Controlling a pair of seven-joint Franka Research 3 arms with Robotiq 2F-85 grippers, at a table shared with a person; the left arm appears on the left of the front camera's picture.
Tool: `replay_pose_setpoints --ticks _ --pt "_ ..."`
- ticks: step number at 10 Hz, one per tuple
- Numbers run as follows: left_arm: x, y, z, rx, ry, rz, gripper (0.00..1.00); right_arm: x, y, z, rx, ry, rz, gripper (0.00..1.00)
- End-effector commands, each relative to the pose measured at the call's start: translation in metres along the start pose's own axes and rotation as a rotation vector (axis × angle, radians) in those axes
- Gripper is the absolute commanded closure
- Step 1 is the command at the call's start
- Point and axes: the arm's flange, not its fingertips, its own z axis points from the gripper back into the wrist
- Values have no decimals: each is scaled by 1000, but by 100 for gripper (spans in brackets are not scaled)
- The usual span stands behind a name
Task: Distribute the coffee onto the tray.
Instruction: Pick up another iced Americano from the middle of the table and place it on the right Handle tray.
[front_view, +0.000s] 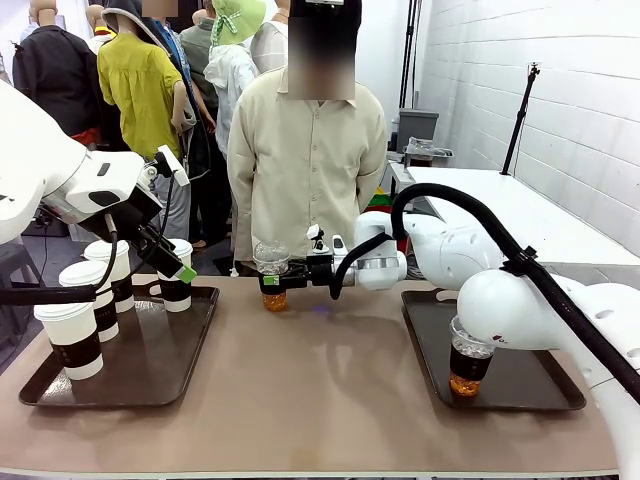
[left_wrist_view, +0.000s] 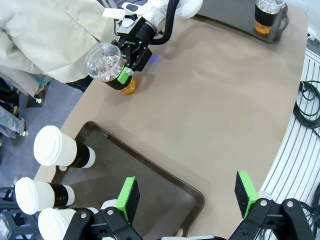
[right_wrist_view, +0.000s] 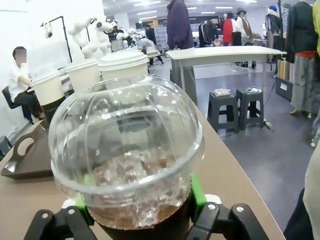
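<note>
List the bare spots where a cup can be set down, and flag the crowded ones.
Free: the right tray, behind and right of its one clear cup; the left tray's near-right part; the open table between the trays. Crowded: the left tray's left and far side, with four paper cups; the far edge, where the right gripper meets another clear cup.

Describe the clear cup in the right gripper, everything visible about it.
The clear plastic cup stands upright on the bare tabletop at the far edge, just in front of the person, between the two trays. It has a transparent dome lid, ice showing under it, dark-amber drink below and a dark band round its middle. The right gripper has its green pads on either side of the band; whether they press yet is unclear.
</note>
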Motion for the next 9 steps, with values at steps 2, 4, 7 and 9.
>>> replay_pose_setpoints --ticks 2,4,7,9 --pt "-1 0 1 -2 4 -1 0 5 -8 -5 37 -30 4 54" --pt "-1 0 1 -2 4 -1 0 5 -7 -4 37 -30 6 54" --pt "-1 0 1 -2 4 -1 0 18 -1 -2 42 -11 39 54" --pt "-1 0 1 -2 4 -1 0 39 5 7 47 -19 43 54"
